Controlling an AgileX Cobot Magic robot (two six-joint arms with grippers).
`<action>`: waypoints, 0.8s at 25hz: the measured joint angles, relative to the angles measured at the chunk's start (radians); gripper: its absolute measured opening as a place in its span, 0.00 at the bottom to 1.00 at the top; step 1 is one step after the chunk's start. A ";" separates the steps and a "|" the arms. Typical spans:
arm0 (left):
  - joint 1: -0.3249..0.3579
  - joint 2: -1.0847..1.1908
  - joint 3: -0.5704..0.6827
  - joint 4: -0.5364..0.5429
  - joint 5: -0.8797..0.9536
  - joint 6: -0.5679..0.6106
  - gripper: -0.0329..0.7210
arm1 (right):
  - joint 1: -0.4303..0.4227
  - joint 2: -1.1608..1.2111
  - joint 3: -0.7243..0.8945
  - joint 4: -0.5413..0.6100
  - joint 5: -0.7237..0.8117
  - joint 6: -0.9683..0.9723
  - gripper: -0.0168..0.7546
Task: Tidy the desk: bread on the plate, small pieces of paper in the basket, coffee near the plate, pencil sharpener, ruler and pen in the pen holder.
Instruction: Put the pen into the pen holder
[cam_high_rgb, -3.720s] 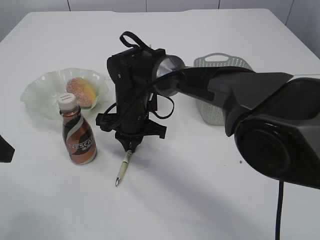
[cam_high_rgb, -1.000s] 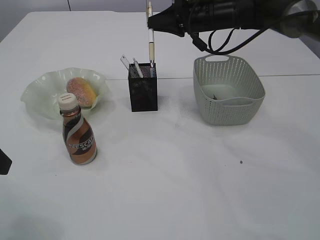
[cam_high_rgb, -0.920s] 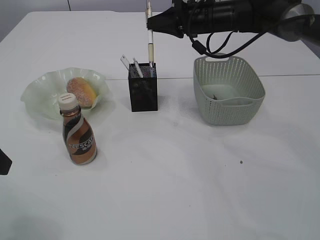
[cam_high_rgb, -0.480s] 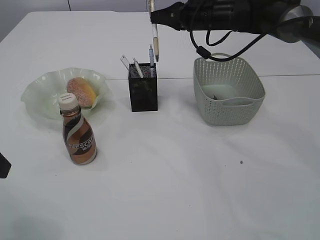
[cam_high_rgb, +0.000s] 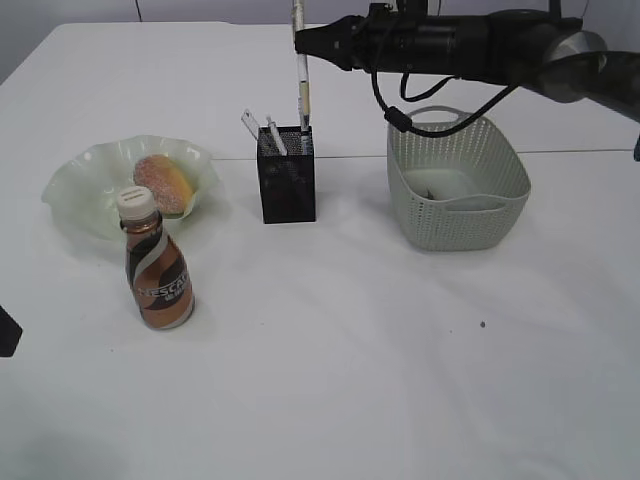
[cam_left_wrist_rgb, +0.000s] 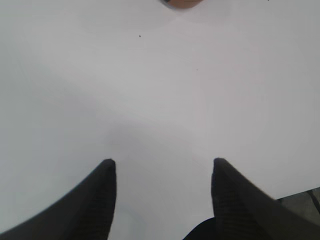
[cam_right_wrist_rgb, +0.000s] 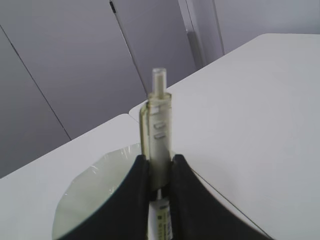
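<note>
Now, at the far left of the white bench (cam_high_rgb: 330, 380) sits the pale green glass plate (cam_high_rgb: 75, 185) with its wavy rim, and the golden bread (cam_high_rgb: 163, 183) lies in it, toward its right side. Just near of the plate stands the Nescafe coffee bottle (cam_high_rgb: 156, 262), upright, white cap on, its cap overlapping the plate's near rim in the exterior view. The left gripper (cam_left_wrist_rgb: 162, 200) is seen almost only from its own wrist camera: its jaws are spread wide over bare bench and pinch nothing.

Toward the middle, well right of the plate, stands the black mesh pen holder (cam_high_rgb: 287, 174), upright. The clear ruler (cam_high_rgb: 250, 124) and another slim light item beside it lean out of its left side; whether the sharpener is inside cannot be told.

Above the holder's right corner hangs the pen (cam_high_rgb: 300, 72), vertical, its lower tip at or just inside the holder's mouth. The right gripper (cam_high_rgb: 305, 40) reaches in from the right at the far side of the bench, and its jaws are pressed on the pen's upper barrel; the right wrist view shows the pen (cam_right_wrist_rgb: 158, 131) pinched between the two dark jaws.

Right of the holder sits the grey-green basket (cam_high_rgb: 455, 215), with small dark paper scraps (cam_high_rgb: 428, 195) on its floor.
</note>
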 joint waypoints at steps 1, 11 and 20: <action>0.000 0.000 0.000 0.000 0.002 0.000 0.63 | 0.000 0.007 0.000 0.012 0.000 -0.011 0.10; 0.000 0.000 0.000 -0.002 -0.005 0.000 0.63 | 0.000 0.042 0.000 0.063 -0.012 -0.094 0.12; 0.000 0.000 0.000 -0.002 -0.025 0.000 0.63 | 0.017 0.052 0.000 0.119 -0.018 -0.122 0.13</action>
